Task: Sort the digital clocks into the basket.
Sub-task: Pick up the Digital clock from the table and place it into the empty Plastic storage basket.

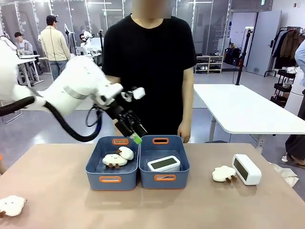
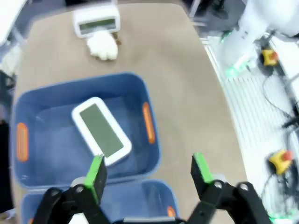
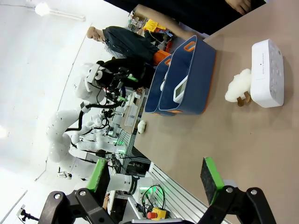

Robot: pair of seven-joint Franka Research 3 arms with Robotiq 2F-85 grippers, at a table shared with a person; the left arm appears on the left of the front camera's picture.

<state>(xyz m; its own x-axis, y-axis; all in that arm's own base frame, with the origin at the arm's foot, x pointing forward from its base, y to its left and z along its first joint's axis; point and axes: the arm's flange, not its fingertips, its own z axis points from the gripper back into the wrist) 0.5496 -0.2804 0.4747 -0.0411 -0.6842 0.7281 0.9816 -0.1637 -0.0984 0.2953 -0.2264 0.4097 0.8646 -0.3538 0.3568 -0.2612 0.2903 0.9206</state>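
At the left end of the table (image 1: 57, 191), a lone plush sheep (image 1: 12, 205) lies near the front edge. The left arm reaches in from that side. The left gripper (image 1: 135, 134) hangs just above the far rims of two blue tubs, about where they meet. In the left wrist view its green-padded fingers (image 2: 96, 170) stand apart with nothing between them, looking down into the tubs. The tubs sit side by side in the middle of the table, their long walls touching. The left tub (image 1: 95, 179) holds a pair of plush sheep (image 1: 116, 159) pressed against each other. The basket (image 1: 147, 180), which is the right-hand tub, holds one digital clock (image 1: 164, 163), lying on the floor of the tub with its grey-green face turned up. A person in a black shirt stands at the far side just behind the tubs, with one hand (image 1: 184, 134) hanging near the basket's far right corner. To the right, well apart from the basket, a third plush sheep (image 1: 223, 173) lies on the table. Just beside it, the second digital clock (image 1: 246, 169) stands upright with its face turned toward the basket; whether the two touch cannot be told. In the right wrist view the right gripper (image 3: 155, 172) is held off the table, its jaws wide apart and empty.
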